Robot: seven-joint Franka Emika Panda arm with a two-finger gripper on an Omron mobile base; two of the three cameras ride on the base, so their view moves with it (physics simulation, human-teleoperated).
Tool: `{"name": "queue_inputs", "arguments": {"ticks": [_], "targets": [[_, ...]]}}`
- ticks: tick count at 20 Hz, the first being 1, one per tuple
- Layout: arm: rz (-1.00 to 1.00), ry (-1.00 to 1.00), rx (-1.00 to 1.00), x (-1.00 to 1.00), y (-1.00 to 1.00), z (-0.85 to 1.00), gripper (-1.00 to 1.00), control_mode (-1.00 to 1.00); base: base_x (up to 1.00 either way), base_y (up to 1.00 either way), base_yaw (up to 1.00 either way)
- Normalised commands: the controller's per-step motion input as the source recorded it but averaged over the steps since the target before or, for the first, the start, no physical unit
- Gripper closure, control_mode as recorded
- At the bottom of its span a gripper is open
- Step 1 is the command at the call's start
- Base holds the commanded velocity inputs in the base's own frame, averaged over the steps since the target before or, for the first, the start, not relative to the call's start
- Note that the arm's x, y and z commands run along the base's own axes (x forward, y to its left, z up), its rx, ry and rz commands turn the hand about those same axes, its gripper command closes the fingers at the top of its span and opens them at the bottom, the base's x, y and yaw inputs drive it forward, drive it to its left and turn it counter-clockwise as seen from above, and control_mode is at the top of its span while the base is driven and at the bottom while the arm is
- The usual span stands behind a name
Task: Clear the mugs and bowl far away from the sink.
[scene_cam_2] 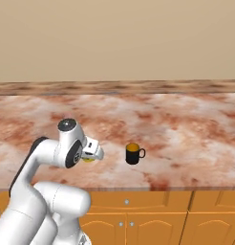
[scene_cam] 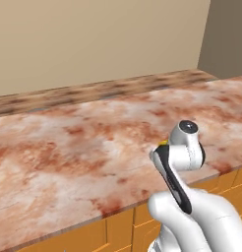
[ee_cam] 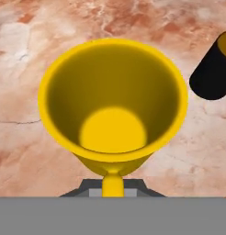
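The gripper (ee_cam: 113, 193), fingers pinched on the rim of the yellow mug (ee_cam: 112, 103) at frame centre, carries it over the counter (scene_cam_2: 186, 119) beside the other mug (scene_cam_2: 133, 153), and next seems a gentle set-down

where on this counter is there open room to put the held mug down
Bare marble runs from the gripper back to the wall strip and out to both sides. It is tightest right beside the gripper, where the standing mug sits near the counter's front edge. The held mug would fit behind or well past it.
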Motion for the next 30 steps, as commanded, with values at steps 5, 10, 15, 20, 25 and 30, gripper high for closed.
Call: {"name": "queue_inputs", "arguments": {"ticks": [5,10,15,20,25,30], "targets": [[0.0,0.05,0.0,0.93,-0.05,-0.49,1.0,-1.0,0.0,0.0,0.0],[0.0,0.16,0.0,0.6,-0.05,-0.42,1.0,-1.0,0.0,0.0,0.0],[0.0,0.24,0.02,0.09,0.0,-0.48,1.0,-1.0,0.0,0.0,0.0],[0.0,0.0,0.0,-0.07,0.0,-0.61,1.0,-1.0,0.0,0.0,0.0],[0.0,-0.1,0.0,-0.07,0.0,-0.54,1.0,-1.0,0.0,0.0,0.0],[0.0,0.0,0.0,0.0,0.0,-0.07,-1.0,-1.0,0.0,0.0,0.0]]}}
